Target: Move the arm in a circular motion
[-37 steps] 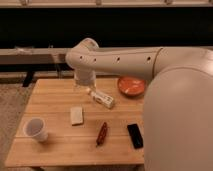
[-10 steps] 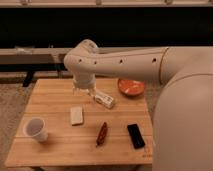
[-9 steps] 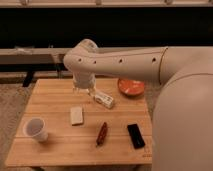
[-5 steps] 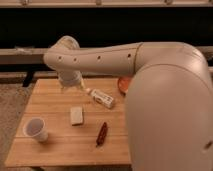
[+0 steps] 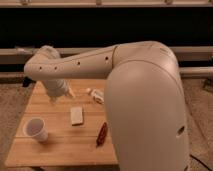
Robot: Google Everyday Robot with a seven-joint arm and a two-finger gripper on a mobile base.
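Camera view: the arm (image 5: 100, 60), cream-white with a row of small dark holes along its tubular segment, reaches from a very large rounded joint on the right across to the left, above the far half of the wooden slatted counter (image 5: 60, 142). It bends down at a bulbous elbow on the left, and the claw (image 5: 59, 92) hangs below it over the counter's far left part; it is partly open. On the counter a white paper cup (image 5: 36, 129) stands near the left front. A pale rectangular block (image 5: 76, 115) lies towards the middle, a dark red, elongated object (image 5: 101, 134) to its right. A white object (image 5: 95, 94) lies farther back. No writing is readable on any of them
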